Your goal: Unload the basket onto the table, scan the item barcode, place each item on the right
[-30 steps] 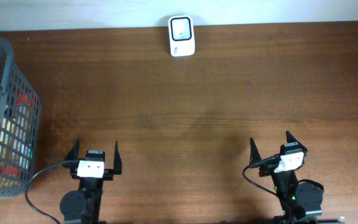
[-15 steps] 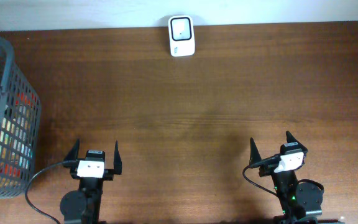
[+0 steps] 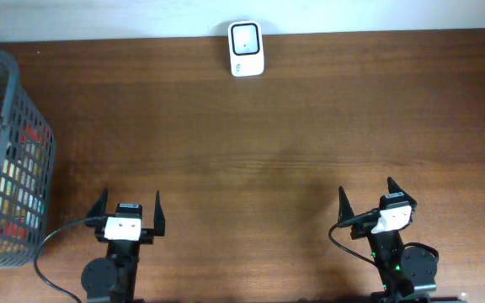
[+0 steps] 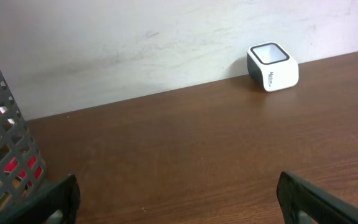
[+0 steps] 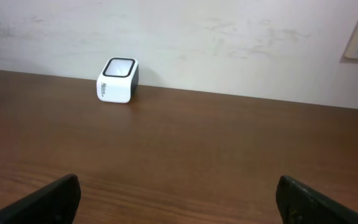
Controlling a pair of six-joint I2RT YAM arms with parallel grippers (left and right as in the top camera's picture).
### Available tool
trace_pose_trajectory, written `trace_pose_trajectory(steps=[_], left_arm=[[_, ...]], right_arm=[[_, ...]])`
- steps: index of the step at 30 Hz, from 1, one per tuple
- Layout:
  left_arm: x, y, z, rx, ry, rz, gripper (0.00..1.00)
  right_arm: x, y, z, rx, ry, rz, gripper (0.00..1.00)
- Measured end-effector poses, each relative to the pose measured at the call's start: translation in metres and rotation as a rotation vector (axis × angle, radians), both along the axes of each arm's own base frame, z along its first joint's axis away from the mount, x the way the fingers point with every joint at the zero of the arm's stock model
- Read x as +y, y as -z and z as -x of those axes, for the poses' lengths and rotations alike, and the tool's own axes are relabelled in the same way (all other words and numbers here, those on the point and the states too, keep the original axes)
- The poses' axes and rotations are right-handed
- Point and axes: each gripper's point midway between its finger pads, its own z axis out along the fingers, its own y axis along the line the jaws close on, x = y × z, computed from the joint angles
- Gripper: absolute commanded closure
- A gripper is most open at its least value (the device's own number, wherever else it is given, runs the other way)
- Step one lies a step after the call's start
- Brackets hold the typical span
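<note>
Plainly, the left end effector [image 3: 130,197] and right end effector [image 3: 365,187] both gape wide, holding nothing.

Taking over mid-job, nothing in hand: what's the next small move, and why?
Probably swing the left gripper toward the basket to fetch something to scan. It and the right gripper are empty, jaws open; nothing sits at the scanner, and the only items in view lie in that basket, nearer the left arm.

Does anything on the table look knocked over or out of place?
Nothing stands out. The scanner sits upright by the wall, the basket stands upright, and the left end effector and right end effector are open, empty.
</note>
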Motion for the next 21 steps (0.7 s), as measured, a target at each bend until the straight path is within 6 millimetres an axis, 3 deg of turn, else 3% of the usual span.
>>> trace_pose_trajectory(steps=[12,21], left_arm=[[0.0,-0.002,0.001,0.009,-0.001,0.009,0.01],[-0.006,-0.053,-0.005,0.072,0.031,0.049,0.01]], right_arm=[[0.0,0.0,0.0,0.0,0.0,0.0,0.01],[0.0,0.0,0.0,0.001,0.0,0.0,0.01]])
